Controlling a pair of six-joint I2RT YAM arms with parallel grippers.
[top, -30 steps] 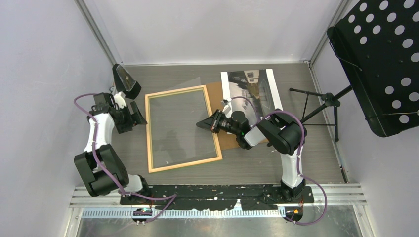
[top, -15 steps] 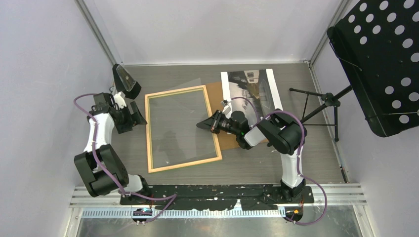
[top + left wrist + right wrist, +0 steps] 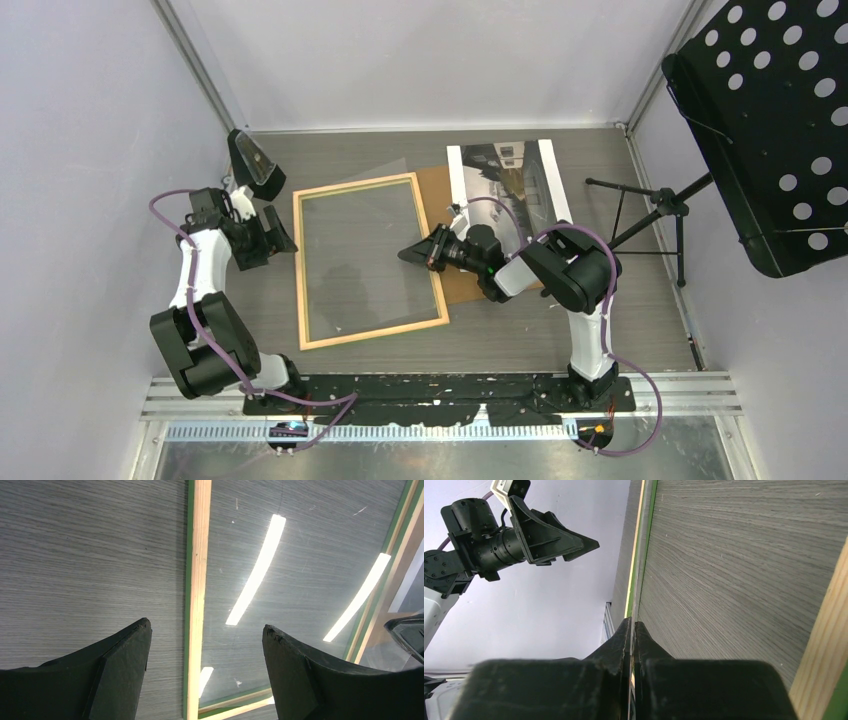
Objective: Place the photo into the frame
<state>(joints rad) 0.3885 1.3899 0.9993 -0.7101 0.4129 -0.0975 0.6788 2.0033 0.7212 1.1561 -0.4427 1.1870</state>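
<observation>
Overhead, a grey table [image 3: 500, 340] with a fine wood-grain pattern is filling the floor of a small booth, and pale, plain walls [image 3: 430, 60] are closing it on three sides. At the right, a black perforated stand [image 3: 770, 130] on thin tripod legs is leaning over the table's edge.

The frame [image 3: 300, 270] is lying flat on the left-middle part of the table. Its light wooden side is facing up, and a thin green edge is showing in the left wrist view. A clear sheet [image 3: 365, 255] held over it is reflecting long strips of light. The photo [image 3: 500, 170], glossy and grey with white bands, is lying at the far right and is partly covering a brown hardboard sheet [image 3: 435, 190].

The left gripper [image 3: 268, 198] is hovering beside the frame's left rail with its jaws wide apart. The right gripper [image 3: 412, 250] is reaching over the frame's right rail with its jaws pressed together.
</observation>
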